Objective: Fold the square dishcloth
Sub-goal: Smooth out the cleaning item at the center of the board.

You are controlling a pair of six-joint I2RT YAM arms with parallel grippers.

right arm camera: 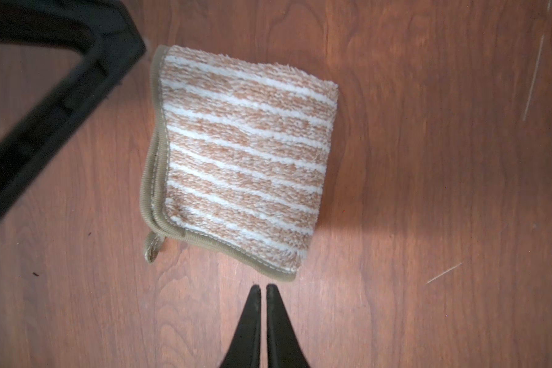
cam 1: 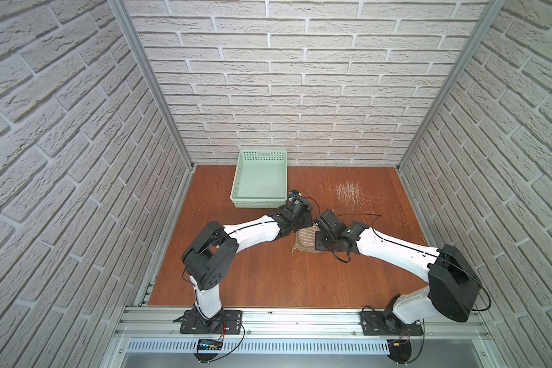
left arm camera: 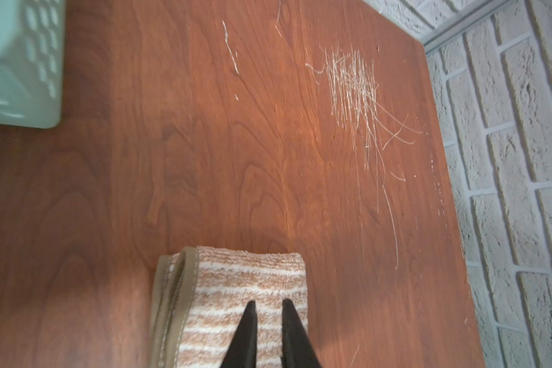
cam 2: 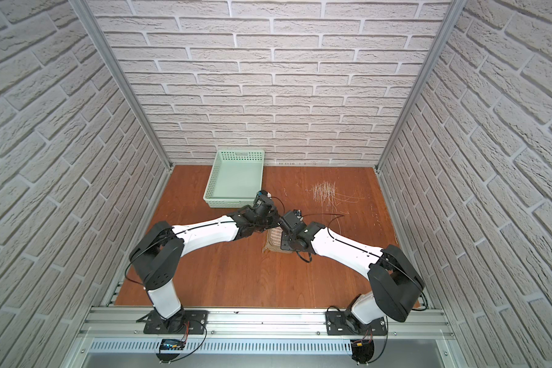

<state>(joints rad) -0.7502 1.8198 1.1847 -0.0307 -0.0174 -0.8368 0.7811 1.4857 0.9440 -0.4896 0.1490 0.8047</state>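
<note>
From my remote station: the cloth (right arm camera: 243, 159) lies folded into a small thick packet on the table (cam 1: 268, 280), just right of centre in both top views and mostly hidden there under the two wrists that meet above it. Its bound edges stack along one side and a hanging loop pokes out at one corner. The left gripper (left arm camera: 268, 302) hangs directly over the packet. Its fingers are a little apart with striped pile showing flat between the tips, and I see nothing pinched. I take this as moving clear above the top layer, not pinning it. The right gripper (right arm camera: 263, 286) has its fingers drawn together on nothing. It sits over bare wood just short of the cloth's nearest corner and does not touch it, which I take to mean it has finished its part and is clear of the fabric. The basket (cam 1: 258, 202) stands empty toward the back wall, left of centre in the top views, near the left wrist but apart from the cloth. White scratches (cam 1: 348, 191) mark the wood to the upper right. Judging by the squared packet, the folding looks all but finished.
</note>
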